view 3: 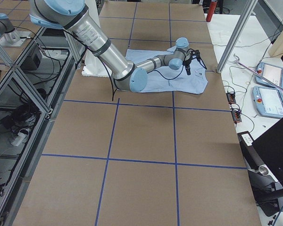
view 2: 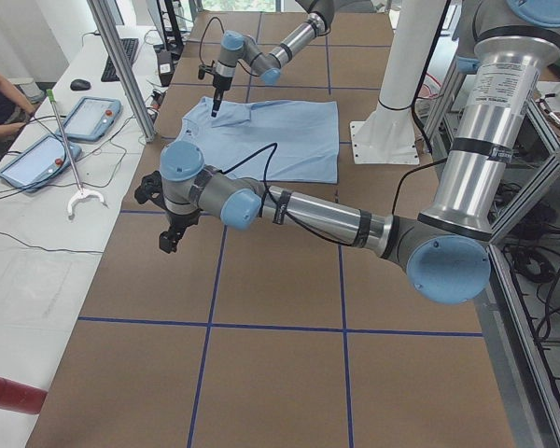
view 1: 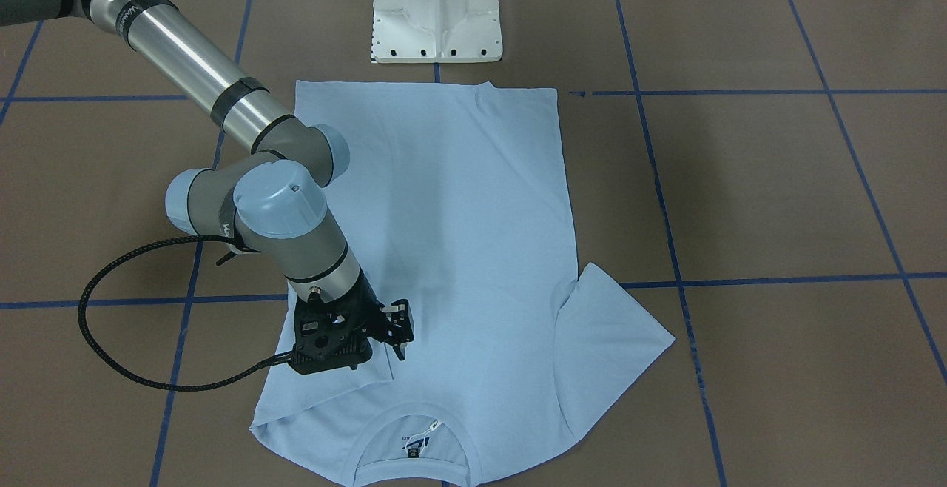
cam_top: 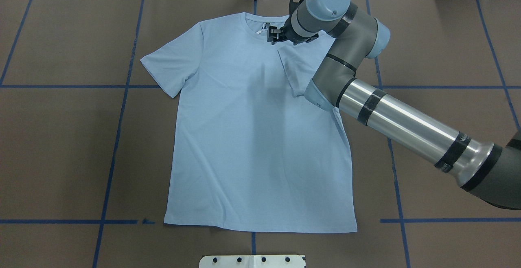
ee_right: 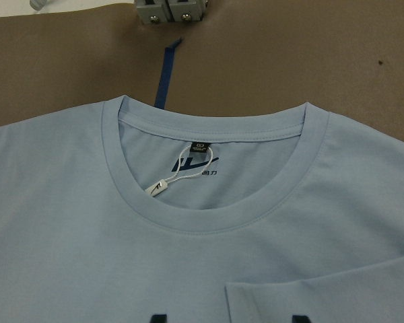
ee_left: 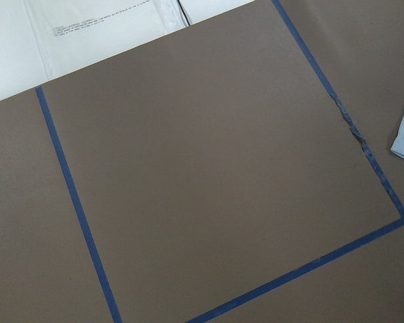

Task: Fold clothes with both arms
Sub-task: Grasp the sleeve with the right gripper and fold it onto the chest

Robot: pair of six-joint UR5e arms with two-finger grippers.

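Observation:
The pale blue T-shirt [cam_top: 252, 137] lies flat on the brown table, neck toward the far edge from the robot. One sleeve [cam_top: 295, 70] is folded in over the chest; the other sleeve [cam_top: 169, 66] is spread out. My right gripper [cam_top: 273, 36] hovers just over the chest below the collar [ee_right: 209, 215], next to the folded sleeve's hem [ee_right: 323, 293]. Its fingertips [ee_right: 158, 317] stand apart, open and empty; it also shows in the front view [view 1: 399, 333]. My left gripper [view 2: 171, 238] hangs over bare table well off the shirt, empty, seen only from the side, so I cannot tell whether it is open or closed.
The white pedestal base [view 1: 436, 13] stands at the shirt's hem side. Blue tape lines [cam_top: 118, 137] grid the brown table. A side table with tablets [view 2: 93, 117] and a person runs along the far edge. A red cylinder [view 2: 9, 392] lies there.

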